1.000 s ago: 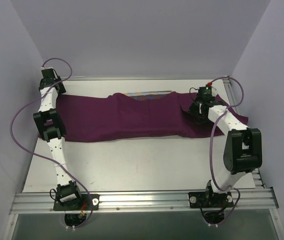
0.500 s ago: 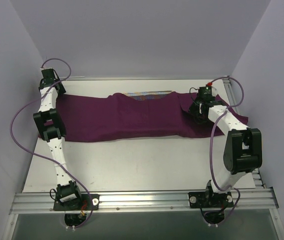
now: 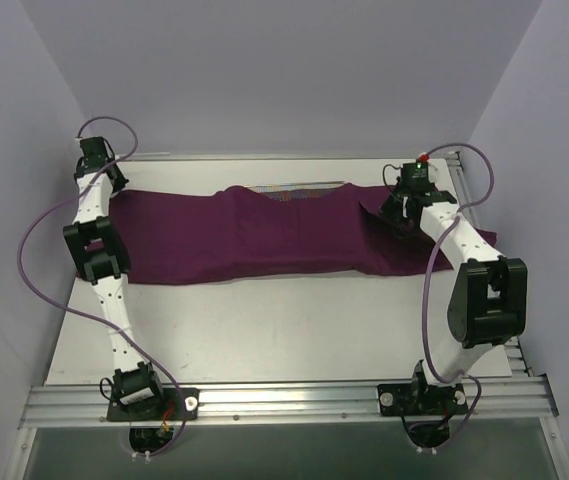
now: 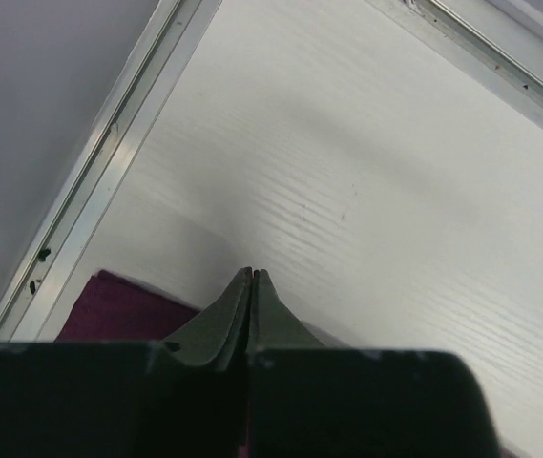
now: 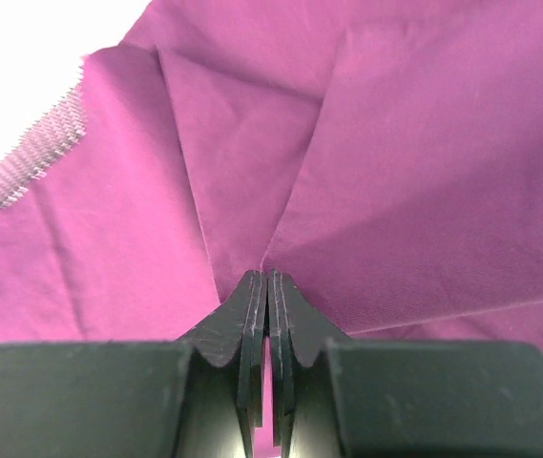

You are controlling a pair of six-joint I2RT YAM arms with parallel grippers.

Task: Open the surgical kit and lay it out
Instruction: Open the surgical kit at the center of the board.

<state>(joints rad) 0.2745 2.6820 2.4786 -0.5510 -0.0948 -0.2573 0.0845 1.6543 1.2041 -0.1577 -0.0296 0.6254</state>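
The surgical kit's magenta cloth wrap [image 3: 254, 235] lies spread in a long band across the back of the table. A strip of the silver mesh tray [image 3: 299, 187] peeks out along its far edge and shows as mesh [image 5: 47, 143] in the right wrist view. No instruments are visible. My left gripper [image 3: 104, 185] is at the cloth's far left corner. Its fingers [image 4: 252, 274] are shut with a thin sliver of magenta between them, and cloth [image 4: 118, 305] lies just beside them. My right gripper [image 3: 396, 212] is shut [image 5: 267, 275] on a raised fold of the cloth near its right end.
The white table [image 3: 294, 330] is bounded by aluminium rails at the back left [image 4: 109, 162] and along the near edge [image 3: 284, 398]. Purple walls close in on the left, back and right. Purple cables loop beside both arms.
The left gripper has closed on the cloth's left corner and shifted slightly outward to the left. The right gripper has moved a little right and back, drawing up its fold.
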